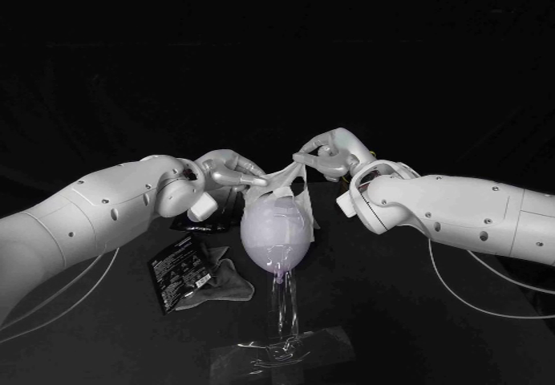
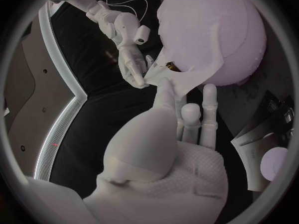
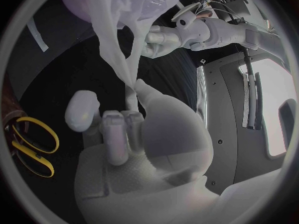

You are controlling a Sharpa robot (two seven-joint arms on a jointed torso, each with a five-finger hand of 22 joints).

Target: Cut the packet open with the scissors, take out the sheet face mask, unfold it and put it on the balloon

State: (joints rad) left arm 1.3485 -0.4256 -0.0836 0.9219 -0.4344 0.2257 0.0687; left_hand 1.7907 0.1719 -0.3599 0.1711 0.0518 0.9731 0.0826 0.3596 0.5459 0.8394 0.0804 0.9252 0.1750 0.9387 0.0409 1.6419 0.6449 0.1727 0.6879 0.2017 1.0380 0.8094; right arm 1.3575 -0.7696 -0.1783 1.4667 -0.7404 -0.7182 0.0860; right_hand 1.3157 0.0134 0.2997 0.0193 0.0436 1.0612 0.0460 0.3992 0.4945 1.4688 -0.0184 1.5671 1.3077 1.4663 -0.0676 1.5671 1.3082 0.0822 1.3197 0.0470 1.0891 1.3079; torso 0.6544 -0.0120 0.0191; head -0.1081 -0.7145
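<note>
Your left hand and right hand each pinch an edge of the sheet face mask, stretching it over the top of the balloon — likely so it drapes flat. The balloon stands mid-table — the packet lies toward the left edge.

Dim all round the balloon, itself brightly lit from above. Sheen on its skin, glints on the clear stand below it. Bowed lines at wrist-view rims.
</note>
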